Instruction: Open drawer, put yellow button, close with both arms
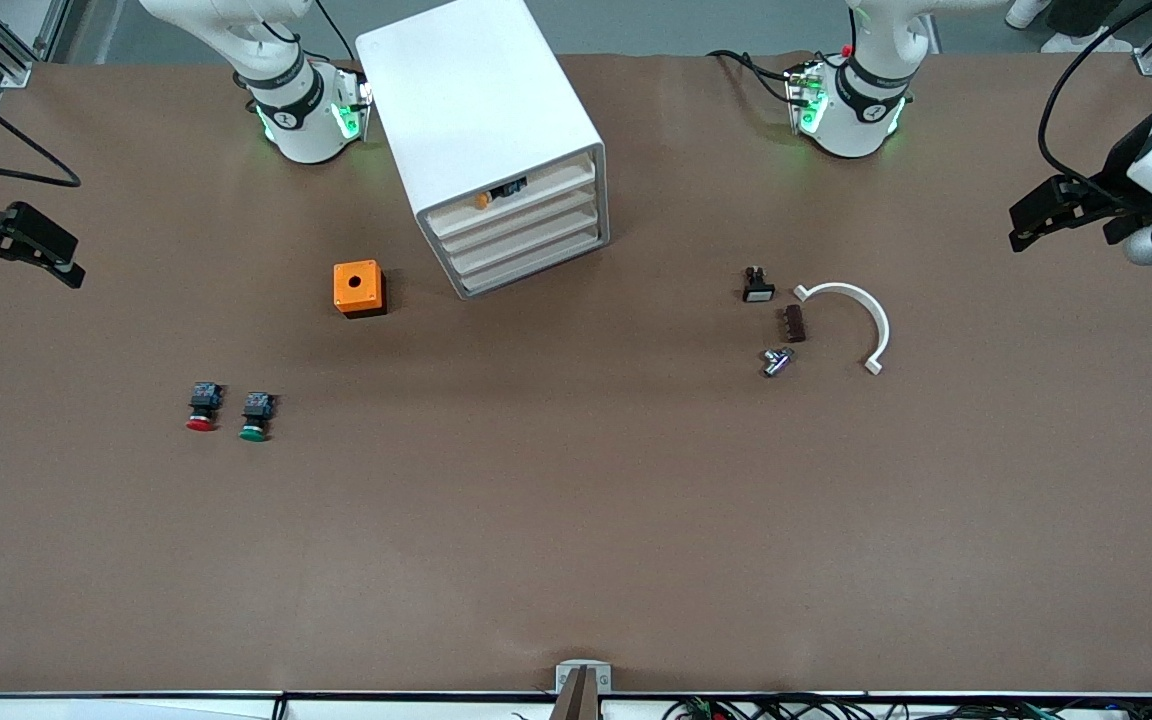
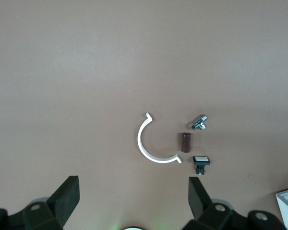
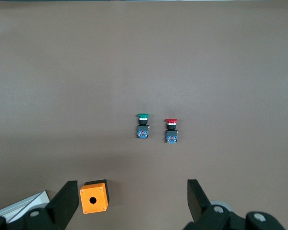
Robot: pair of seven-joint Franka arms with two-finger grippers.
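The drawer (image 1: 521, 197) is the top one of four in a tall white cabinet (image 1: 466, 95) sitting between the two arm bases, turned a bit so its front faces the camera at an angle. It looks pushed in about level with the three below it. The yellow button (image 1: 483, 201) lies in it, just its orange-yellow cap and some of its black body peeking out above the drawer's front edge.

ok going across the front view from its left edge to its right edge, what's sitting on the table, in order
red-capped button → green-capped button → orange box → cabinet → small black switch → metal fitting → white curved clip
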